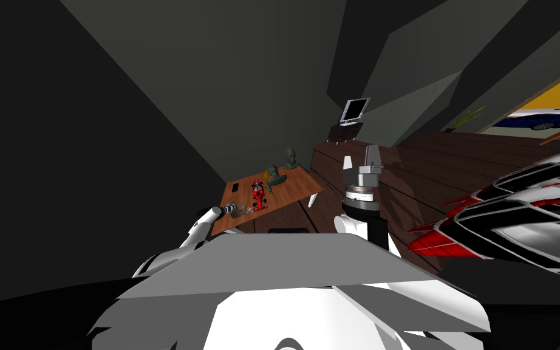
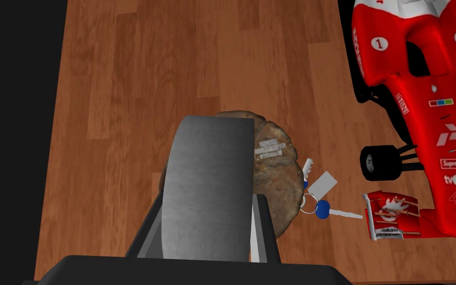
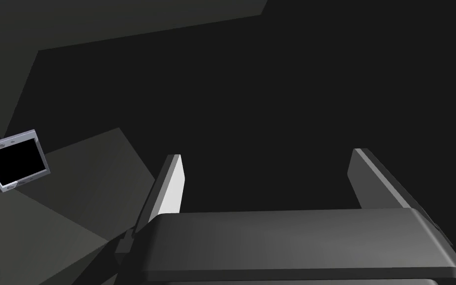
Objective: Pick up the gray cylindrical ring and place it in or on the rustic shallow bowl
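While left hand (image 2: 207, 220) clamps gray ring (image 2: 209, 183) by its sides, ring hangs over brown shallow bowl (image 2: 274, 168) on wooden worktop (image 2: 138, 74); contact with bowl unclear.

Step in hand: placing.

Next move, judged: lower, centre over bowl, part fingers. Ring held on edge, so may roll toward keys (image 2: 321, 205) just beside bowl.

Left wrist view gives ring-over-bowl detail. Head view gives layout: worktop left of centre, right hand (image 1: 364, 161) raised at centre. Right wrist view: its fingers apart, empty.
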Robot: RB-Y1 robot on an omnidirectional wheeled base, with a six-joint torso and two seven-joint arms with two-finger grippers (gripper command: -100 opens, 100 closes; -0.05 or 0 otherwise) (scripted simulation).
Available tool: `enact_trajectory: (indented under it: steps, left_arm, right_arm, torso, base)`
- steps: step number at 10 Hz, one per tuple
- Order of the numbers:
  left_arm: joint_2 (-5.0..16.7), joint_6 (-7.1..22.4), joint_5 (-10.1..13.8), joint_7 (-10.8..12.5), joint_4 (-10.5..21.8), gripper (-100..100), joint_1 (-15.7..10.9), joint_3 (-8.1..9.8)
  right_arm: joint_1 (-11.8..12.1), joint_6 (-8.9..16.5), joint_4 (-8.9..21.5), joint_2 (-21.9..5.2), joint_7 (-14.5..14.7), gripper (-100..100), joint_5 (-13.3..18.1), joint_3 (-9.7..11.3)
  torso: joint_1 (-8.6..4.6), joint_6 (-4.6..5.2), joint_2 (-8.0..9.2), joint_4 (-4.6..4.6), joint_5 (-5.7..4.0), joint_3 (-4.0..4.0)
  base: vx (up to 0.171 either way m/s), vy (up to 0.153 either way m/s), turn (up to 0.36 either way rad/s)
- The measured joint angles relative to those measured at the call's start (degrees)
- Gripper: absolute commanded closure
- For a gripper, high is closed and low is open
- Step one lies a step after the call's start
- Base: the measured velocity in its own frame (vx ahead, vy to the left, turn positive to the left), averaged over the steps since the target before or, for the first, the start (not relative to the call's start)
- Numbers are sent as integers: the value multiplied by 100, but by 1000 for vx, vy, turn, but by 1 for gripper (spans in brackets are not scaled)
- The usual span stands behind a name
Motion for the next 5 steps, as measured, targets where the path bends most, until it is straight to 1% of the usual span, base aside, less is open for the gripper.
enact_trajectory:
  steps: [4,5]
  left_arm:
    - [1,-4,4,-8,6,-100,-1,0]
    - [1,-4,4,-8,6,0,-1,0]
  right_arm:
    - [0,0,0,0,0,0,0,0]
    - [0,0,0,0,0,0,0,0]
  torso:
    - [-20,0,3,1,-5,2]
    - [-20,0,3,1,-5,2]
  base:
    - [0,0,0]
    - [0,0,0]
